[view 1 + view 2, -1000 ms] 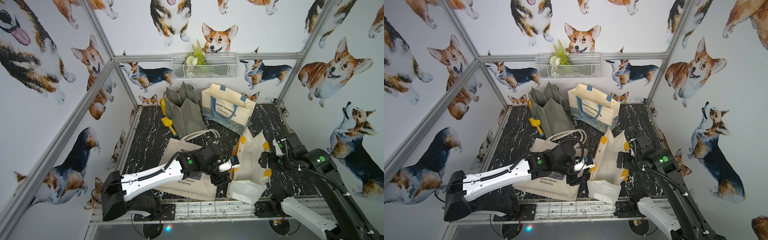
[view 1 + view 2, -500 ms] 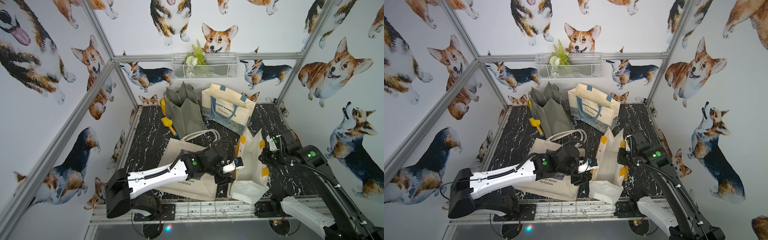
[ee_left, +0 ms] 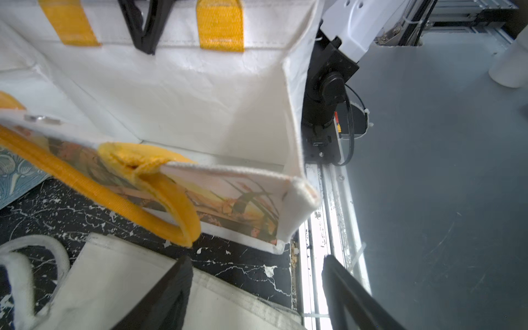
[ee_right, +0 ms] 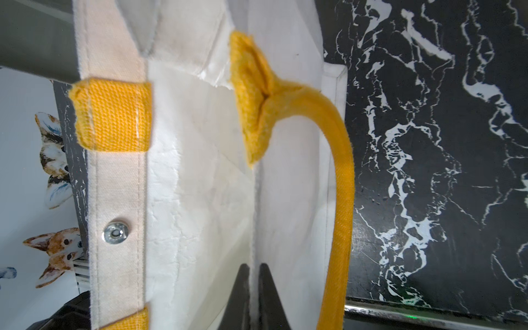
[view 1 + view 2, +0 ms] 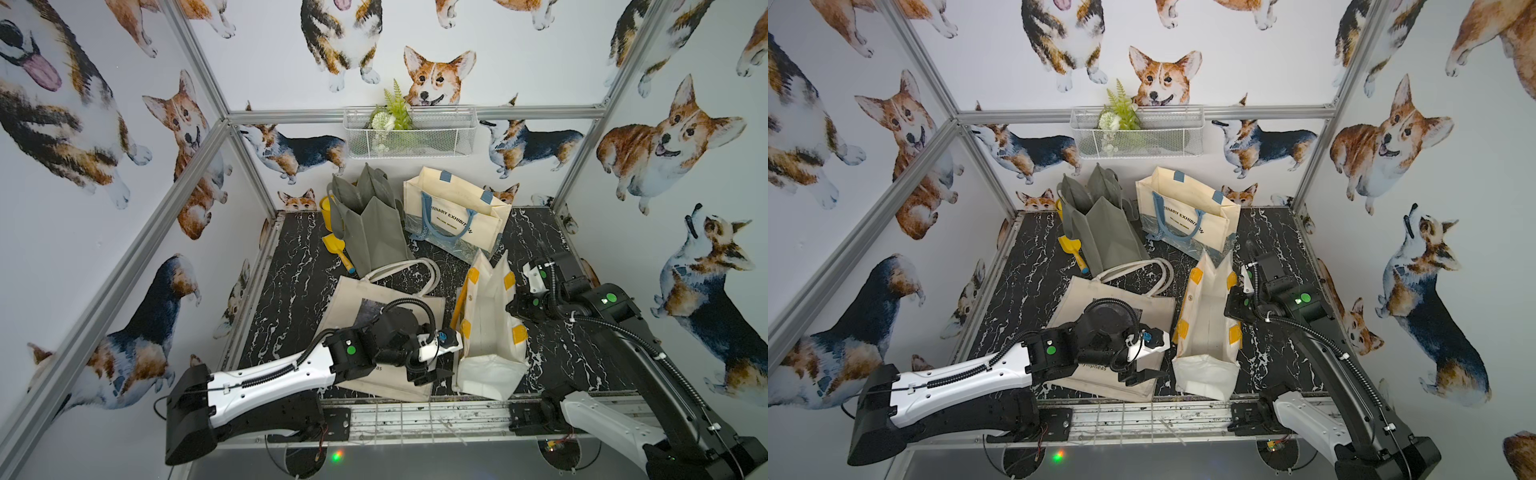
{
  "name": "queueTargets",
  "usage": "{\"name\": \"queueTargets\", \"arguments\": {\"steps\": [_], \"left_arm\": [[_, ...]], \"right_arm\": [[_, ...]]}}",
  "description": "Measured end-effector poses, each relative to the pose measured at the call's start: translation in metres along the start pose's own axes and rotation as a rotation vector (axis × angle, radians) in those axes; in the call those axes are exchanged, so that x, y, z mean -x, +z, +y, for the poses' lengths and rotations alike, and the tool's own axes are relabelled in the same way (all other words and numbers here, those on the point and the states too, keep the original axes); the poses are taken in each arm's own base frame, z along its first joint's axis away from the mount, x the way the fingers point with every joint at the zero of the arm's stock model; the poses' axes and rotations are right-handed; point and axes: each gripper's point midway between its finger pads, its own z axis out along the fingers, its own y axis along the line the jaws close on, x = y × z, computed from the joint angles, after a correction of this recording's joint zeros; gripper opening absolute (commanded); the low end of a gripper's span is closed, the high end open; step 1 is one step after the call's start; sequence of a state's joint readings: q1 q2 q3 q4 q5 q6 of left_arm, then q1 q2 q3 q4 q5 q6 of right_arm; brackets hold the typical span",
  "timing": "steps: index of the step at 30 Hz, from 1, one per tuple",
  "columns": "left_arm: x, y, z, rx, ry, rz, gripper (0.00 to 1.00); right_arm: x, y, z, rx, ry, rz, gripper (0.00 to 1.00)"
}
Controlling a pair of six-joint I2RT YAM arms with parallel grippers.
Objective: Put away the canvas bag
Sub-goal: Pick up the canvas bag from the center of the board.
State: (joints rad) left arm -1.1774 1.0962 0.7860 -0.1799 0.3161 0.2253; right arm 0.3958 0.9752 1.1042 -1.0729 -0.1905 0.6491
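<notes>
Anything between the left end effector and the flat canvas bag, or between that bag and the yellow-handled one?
Nothing visible. The left end effector hangs open well above the flat canvas bag; the yellow-handled bag stands open beside it, one wall pinched by the right end effector.

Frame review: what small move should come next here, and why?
Probably move the left end effector right and close on the free wall of the yellow-handled bag: its jaws stand open beside that bag, while the right end effector pinches a wall of the yellow-handled bag.
</notes>
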Motion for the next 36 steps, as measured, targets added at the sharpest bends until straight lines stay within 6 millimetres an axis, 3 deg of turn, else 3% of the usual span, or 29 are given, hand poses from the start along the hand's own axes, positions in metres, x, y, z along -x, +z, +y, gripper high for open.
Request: {"name": "queueTargets", "arguments": {"steps": [9,12,17,19,23,25,26,29,31,36], "left_arm": [[0.01,0.016,-0.006,-0.083,0.023,-0.002,0.76],[0.022,0.03,0.005,-0.054,0.029,-0.024,0.76],[0.026,0.046,0.025,0.03,-0.004,-0.033,0.7],[0.033,0.048,0.035,0.075,-0.019,-0.053,0.57],[0.046,0.053,0.046,0.12,-0.041,-0.078,0.17],[0.049,0.054,0.052,0.144,-0.052,-0.08,0.02],[0.05,0.055,0.054,0.153,-0.059,-0.08,0.0],[0.057,0.052,0.063,0.187,-0.072,-0.085,0.0],[0.063,0.049,0.073,0.219,-0.082,-0.09,0.0],[0.066,0.039,0.095,0.277,-0.133,-0.092,0.0]], "right_arm": [[0.013,0.003,0.013,0.036,0.004,-0.003,0.04],[0.016,0.001,0.018,0.053,0.001,-0.007,0.04],[0.021,-0.002,0.023,0.073,-0.002,-0.03,0.04],[0.023,-0.001,0.024,0.075,-0.002,-0.034,0.04],[0.026,0.003,0.025,0.071,0.0,-0.033,0.04],[0.029,0.003,0.025,0.07,-0.001,-0.043,0.08],[0.031,0.003,0.025,0.066,-0.002,-0.05,0.1],[0.036,-0.001,0.026,0.062,-0.011,-0.08,0.27],[0.04,-0.007,0.026,0.059,-0.042,-0.108,0.44],[0.046,-0.02,0.022,0.026,-0.114,-0.171,0.72]]}}
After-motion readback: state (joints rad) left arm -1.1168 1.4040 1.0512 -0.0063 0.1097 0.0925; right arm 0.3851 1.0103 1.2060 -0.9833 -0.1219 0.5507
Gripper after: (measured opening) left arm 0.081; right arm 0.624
